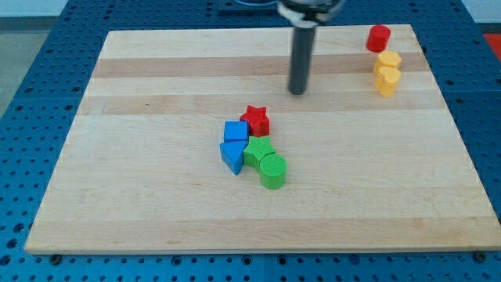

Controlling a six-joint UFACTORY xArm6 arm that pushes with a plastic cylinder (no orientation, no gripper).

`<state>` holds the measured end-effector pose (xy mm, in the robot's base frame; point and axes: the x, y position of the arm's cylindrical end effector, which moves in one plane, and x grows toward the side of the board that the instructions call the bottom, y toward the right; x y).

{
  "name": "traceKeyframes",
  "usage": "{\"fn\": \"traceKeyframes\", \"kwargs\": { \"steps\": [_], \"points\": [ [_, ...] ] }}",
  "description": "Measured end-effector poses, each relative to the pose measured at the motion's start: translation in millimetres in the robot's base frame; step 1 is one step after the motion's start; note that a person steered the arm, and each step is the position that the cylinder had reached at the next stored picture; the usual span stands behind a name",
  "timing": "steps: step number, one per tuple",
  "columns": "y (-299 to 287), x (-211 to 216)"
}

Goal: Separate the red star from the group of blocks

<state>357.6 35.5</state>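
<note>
Touching nothing, my tip (297, 91) rests on the wooden board (156, 204), apart from the red star (255, 120) toward the view's top right; as a bare rod it holds nothing. That star sits against the blue cube (236, 131), beside the blue triangular block (232, 157), green block (258, 151) and green cylinder (272, 171). No writing shows.

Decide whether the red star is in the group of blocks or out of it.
In. The red star touches the blue cube and sits against the green block. My tip is apart, toward the view's top.

Bright even light, perhaps slightly soft
</note>
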Motion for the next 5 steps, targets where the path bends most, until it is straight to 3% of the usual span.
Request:
{"fn": "traceKeyframes", "kwargs": {
  "steps": [3, 4, 5],
  "points": [
    [-168.5, 0.0],
    [-150.6, 67.9],
    [-150.1, 75.7]
  ]
}}
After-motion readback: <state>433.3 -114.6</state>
